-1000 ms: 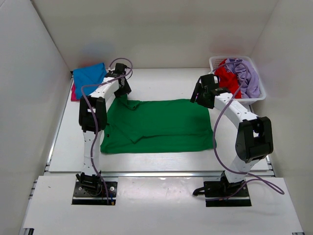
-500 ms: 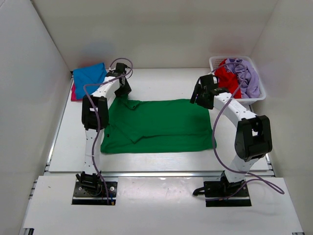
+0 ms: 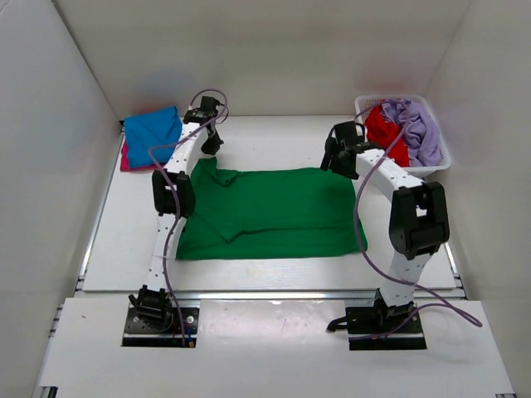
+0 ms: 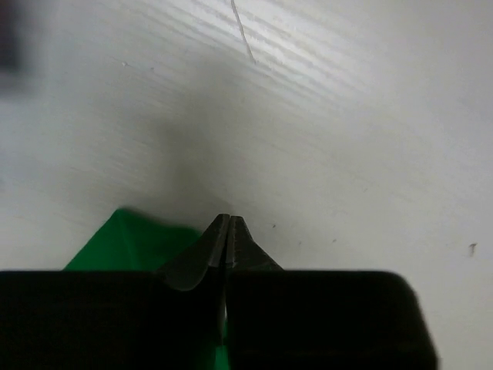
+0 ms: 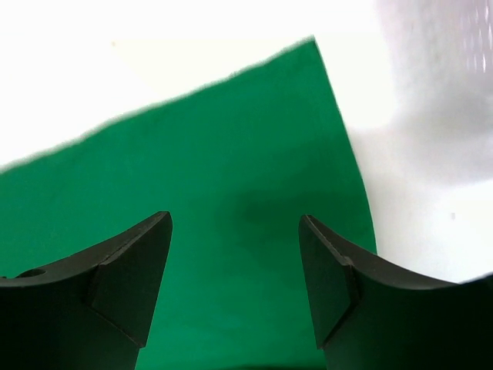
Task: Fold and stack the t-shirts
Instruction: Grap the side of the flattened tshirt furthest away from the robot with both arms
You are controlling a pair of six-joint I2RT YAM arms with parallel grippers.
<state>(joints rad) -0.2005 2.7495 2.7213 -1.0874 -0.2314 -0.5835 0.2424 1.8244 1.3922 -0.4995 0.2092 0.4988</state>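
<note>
**Pincers at the far edge: left pincer pressed together, right pincer spread**

The white table is taken up largely by the green t-shirt. It is laid out nearly flat at the middle, with its long sides running left to right. A flap is seen turned over near its left end, and small wrinkles are raised at the far-left corner.

At the far right a white lattice basket is set, in which a red tee and a lilac tee are heaped unfolded. In the far-left corner a blue tee is laid folded on a magenta tee, of which only an edge is shown.

In the right wrist view the fingers are held wide apart just above the shirt's far-right corner, and no cloth is gripped. In the left wrist view the fingertips are closed on each other at the far-left corner, with green cloth just beside and beneath them. Whether a fold is actually caught between them cannot be told from that view.

The shirt is judged to be light, limp and without stiffness. It should sag from any single hold and slide easily over the smooth table. It is best taken at the two far corners, pinched through both layers at the very edge. If the corners are carried together, the edge can be kept straight as it is brought over. A one-sided lift would likely let the cloth bunch or twist.
</note>
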